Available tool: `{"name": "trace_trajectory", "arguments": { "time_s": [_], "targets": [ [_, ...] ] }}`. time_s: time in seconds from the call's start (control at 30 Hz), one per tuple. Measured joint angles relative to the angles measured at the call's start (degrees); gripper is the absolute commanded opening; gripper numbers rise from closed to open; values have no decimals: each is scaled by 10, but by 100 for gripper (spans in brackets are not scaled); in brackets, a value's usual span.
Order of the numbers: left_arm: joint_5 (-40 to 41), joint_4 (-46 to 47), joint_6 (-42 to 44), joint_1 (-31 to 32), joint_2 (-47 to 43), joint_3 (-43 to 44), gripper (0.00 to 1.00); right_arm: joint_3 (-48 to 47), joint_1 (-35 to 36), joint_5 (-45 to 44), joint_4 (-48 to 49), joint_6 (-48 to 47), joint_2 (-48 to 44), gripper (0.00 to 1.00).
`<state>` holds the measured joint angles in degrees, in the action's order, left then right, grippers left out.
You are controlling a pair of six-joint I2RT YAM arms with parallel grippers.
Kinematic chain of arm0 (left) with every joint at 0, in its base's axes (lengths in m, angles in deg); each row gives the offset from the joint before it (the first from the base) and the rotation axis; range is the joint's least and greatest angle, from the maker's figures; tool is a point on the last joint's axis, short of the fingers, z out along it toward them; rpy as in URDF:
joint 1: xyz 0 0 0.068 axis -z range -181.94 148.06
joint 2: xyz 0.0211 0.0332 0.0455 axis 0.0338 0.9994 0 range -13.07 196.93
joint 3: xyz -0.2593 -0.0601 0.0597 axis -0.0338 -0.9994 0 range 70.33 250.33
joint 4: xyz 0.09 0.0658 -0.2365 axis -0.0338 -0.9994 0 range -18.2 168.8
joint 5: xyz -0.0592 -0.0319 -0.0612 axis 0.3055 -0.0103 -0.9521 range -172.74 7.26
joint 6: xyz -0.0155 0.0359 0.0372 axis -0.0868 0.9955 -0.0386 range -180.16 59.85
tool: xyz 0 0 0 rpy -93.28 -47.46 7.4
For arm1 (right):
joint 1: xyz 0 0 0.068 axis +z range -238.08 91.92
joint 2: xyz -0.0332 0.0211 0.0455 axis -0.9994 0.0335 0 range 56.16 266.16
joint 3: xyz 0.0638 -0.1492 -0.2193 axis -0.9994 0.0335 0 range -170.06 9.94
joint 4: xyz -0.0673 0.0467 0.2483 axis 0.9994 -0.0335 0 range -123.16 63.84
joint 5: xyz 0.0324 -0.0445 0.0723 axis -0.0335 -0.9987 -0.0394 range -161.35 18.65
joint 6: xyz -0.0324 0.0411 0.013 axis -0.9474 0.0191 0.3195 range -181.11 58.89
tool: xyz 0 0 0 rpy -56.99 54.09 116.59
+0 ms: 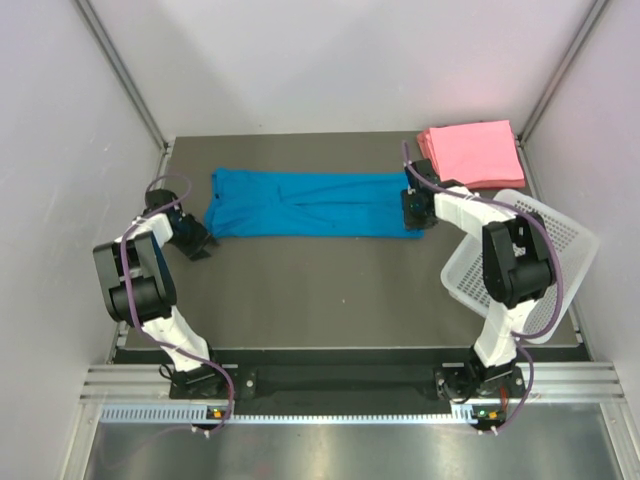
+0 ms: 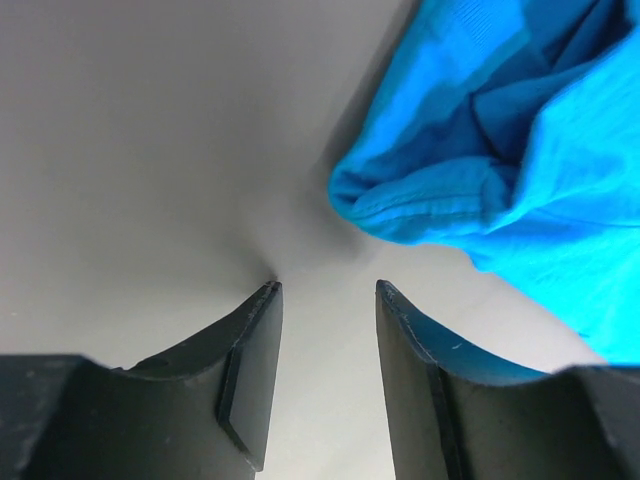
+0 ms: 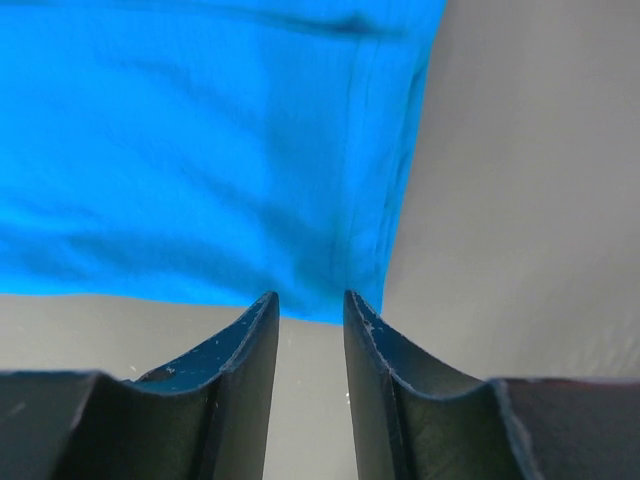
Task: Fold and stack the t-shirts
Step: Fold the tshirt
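Holding my left gripper (image 2: 328, 288) and right gripper (image 3: 310, 297) parted and empty at either end of the blue t-shirt (image 1: 310, 202) stretched across the table (image 1: 300, 290), I should pinch all layers squarely before folding.

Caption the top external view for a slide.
Left gripper and right gripper at the ends of a lengthwise-folded blue t-shirt; pink t-shirts stacked behind, white basket right.

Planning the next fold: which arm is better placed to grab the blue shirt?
Probably right: the right hand is at a corner of the blue shirt; the left hand stands apart from it.
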<state>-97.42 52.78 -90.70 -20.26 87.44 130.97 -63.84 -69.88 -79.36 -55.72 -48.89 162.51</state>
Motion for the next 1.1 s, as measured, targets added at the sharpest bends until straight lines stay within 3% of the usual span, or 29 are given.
{"name": "trace_trajectory", "arguments": {
  "time_s": [0.27,0.43,0.57,0.67,0.7,0.73,0.83,1.0,1.1],
  "targets": [
    [6,11,0,0,15,17,48,-68,-29,-5,-5,4,5,35],
    [12,13,2,0,32,45,42,-104,-60,2,3,4,36,35],
    [12,16,6,0,46,64,30,-135,-71,20,3,-2,80,35],
    [12,15,7,0,56,71,13,-156,-72,30,3,-5,110,34],
    [13,13,10,0,59,75,3,-162,-72,34,2,-6,118,34],
    [13,11,10,0,63,78,0,-166,-72,37,1,-7,125,34],
    [18,-2,16,0,74,94,0,-179,-72,42,-1,-7,141,29],
    [41,-17,19,0,79,108,0,-186,-72,43,0,-9,152,3],
    [54,-25,19,1,79,109,0,-185,-74,38,2,-6,152,0]
  ]
}}
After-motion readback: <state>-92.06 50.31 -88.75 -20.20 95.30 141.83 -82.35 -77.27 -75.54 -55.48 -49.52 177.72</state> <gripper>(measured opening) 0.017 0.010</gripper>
